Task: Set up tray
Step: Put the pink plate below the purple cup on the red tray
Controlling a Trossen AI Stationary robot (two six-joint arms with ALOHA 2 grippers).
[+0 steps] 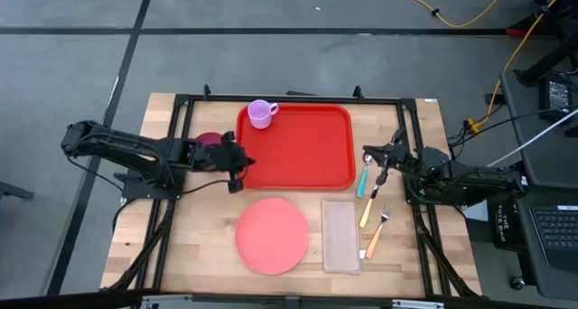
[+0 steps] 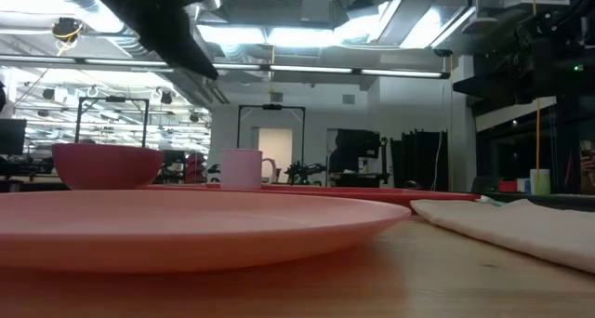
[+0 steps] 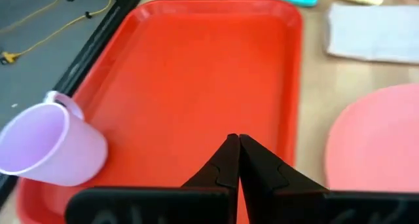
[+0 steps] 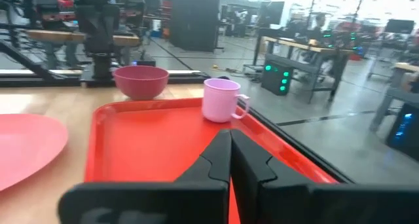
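Observation:
The bright red tray (image 1: 302,151) lies flat on the table's far middle. A lilac mug (image 1: 262,113) stands upright in its far left corner. My left gripper (image 1: 244,161) is shut at the tray's left rim, and the left wrist view shows its tips (image 3: 235,140) above the tray floor (image 3: 196,73). My right gripper (image 1: 368,154) is shut at the tray's right rim, with its tips (image 4: 229,133) pointing across the tray (image 4: 150,139) toward the mug (image 4: 220,99). The low view shows the left arm raised above the table.
A dark pink bowl (image 1: 209,139) sits left of the tray, beside my left arm. A salmon plate (image 1: 272,235) and a beige napkin (image 1: 340,235) lie toward the near edge. A teal-handled spoon (image 1: 363,179), a yellow-handled knife (image 1: 367,210) and an orange-handled fork (image 1: 377,232) lie right of the tray.

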